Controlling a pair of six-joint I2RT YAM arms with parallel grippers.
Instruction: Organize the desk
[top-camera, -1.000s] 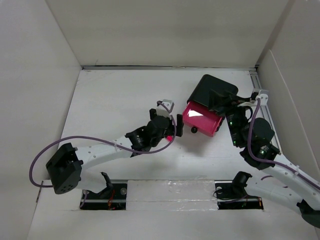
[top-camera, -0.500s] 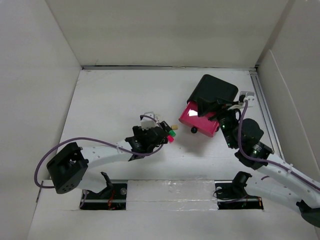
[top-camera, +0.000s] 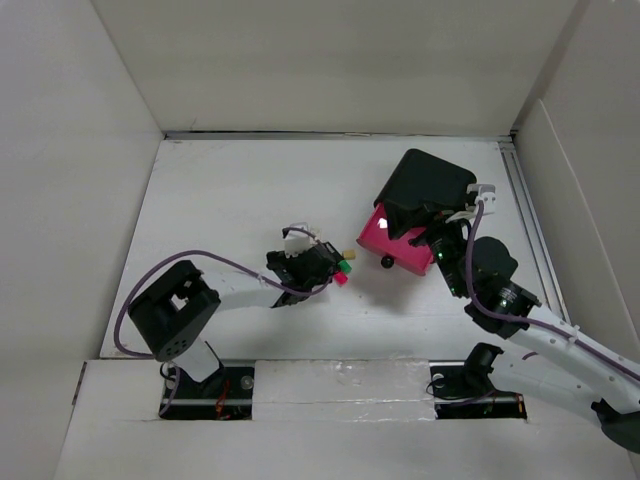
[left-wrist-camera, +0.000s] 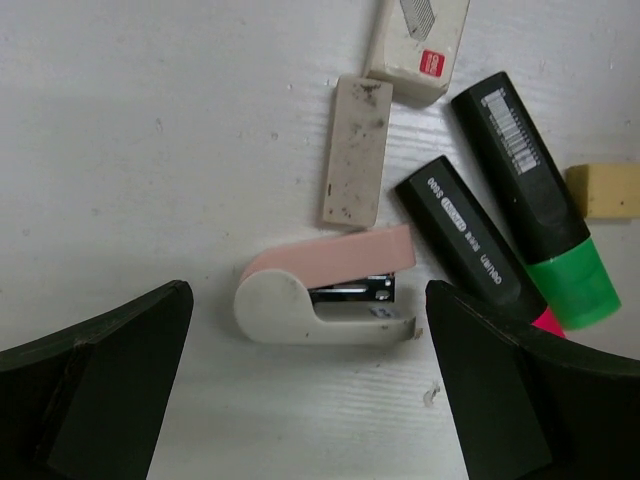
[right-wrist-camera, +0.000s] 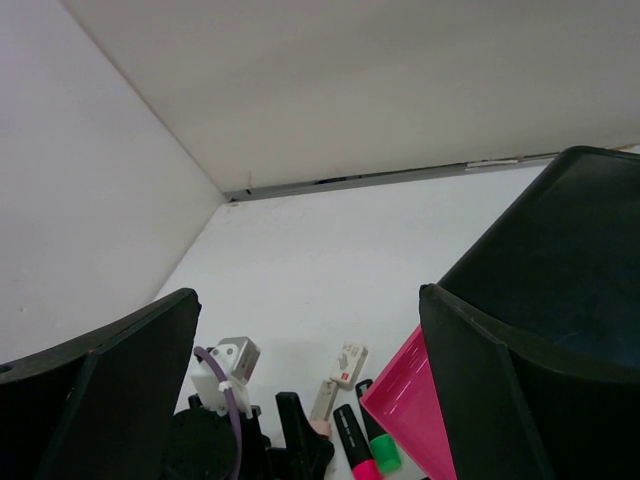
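Observation:
On the white desk (top-camera: 230, 200) my left gripper (top-camera: 322, 262) hovers open and empty over a small cluster. In the left wrist view (left-wrist-camera: 310, 400) a pink-and-white stapler (left-wrist-camera: 325, 295) lies between its open jaws. Beyond it lie a grubby eraser strip (left-wrist-camera: 357, 150), a white staple box (left-wrist-camera: 418, 40), a green highlighter (left-wrist-camera: 530, 195), a pink highlighter (left-wrist-camera: 470, 245) and a yellow eraser (left-wrist-camera: 603, 190). My right gripper (top-camera: 432, 230) is open and empty beside the black cabinet (top-camera: 425, 185), above its pulled-out pink drawer (top-camera: 400, 240).
The right wrist view shows the drawer (right-wrist-camera: 410, 410) at lower right, the cabinet (right-wrist-camera: 570, 250) behind my right finger, and the highlighters (right-wrist-camera: 352, 440) beside the left arm. White walls enclose the desk (right-wrist-camera: 330, 270) at back and sides. The drawer's black knob (top-camera: 385, 262) faces the cluster.
My left gripper has pulled back from the pink drawer, to the left and nearer, and now hangs over the stapler. My right gripper has shifted slightly left along the cabinet.

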